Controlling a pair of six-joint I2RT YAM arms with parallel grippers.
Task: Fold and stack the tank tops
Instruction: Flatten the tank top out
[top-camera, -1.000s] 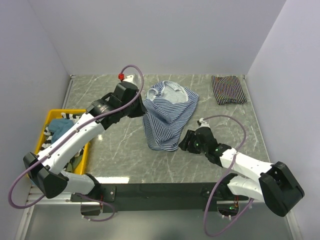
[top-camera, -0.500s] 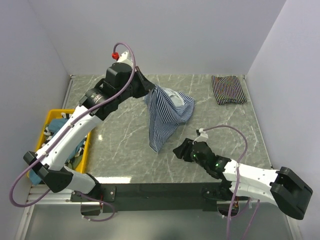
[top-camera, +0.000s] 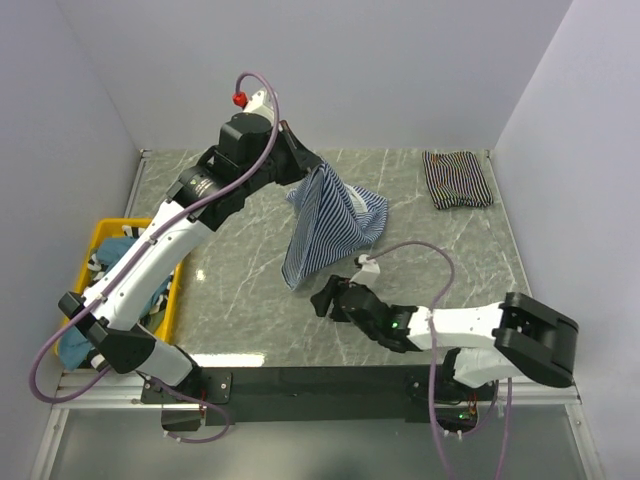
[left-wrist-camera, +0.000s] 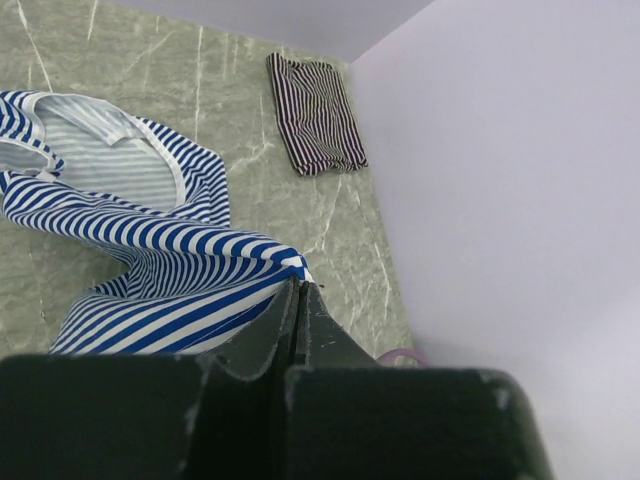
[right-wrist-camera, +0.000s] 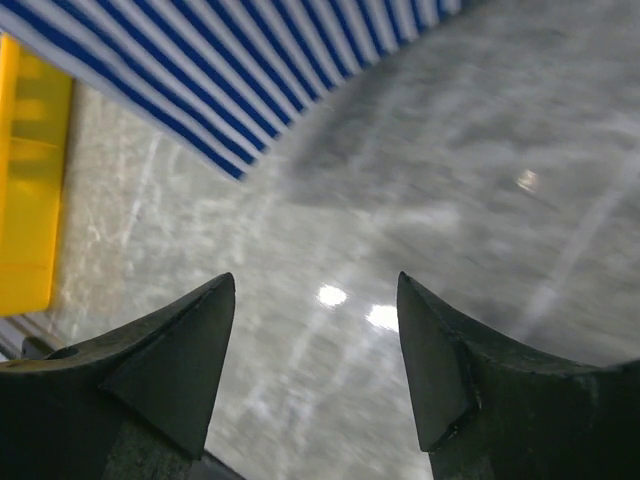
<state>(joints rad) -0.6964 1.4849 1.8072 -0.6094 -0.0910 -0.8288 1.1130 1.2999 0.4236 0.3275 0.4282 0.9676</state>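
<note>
My left jaws are pinched shut on an edge of the blue-and-white tank top and have lifted it within the last second. It now hangs stretched, with the neckline end trailing on the worktop. My right jaws, wide apart and empty, have moved in near the hanging corner, ready to spread it. The black-and-white tank top lies folded far right.

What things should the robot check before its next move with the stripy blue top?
1. Left gripper pinching the blue-and-white tank top: ok, shut on an edge.
2. Right gripper open and empty: ok.
3. Top's hanging corner ahead of the right gripper: ok.
4. Top lifted fully off the table: not ok, the neckline part lies on it.
5. Folded black-and-white tank top out of the way: ok, far right corner.
</note>
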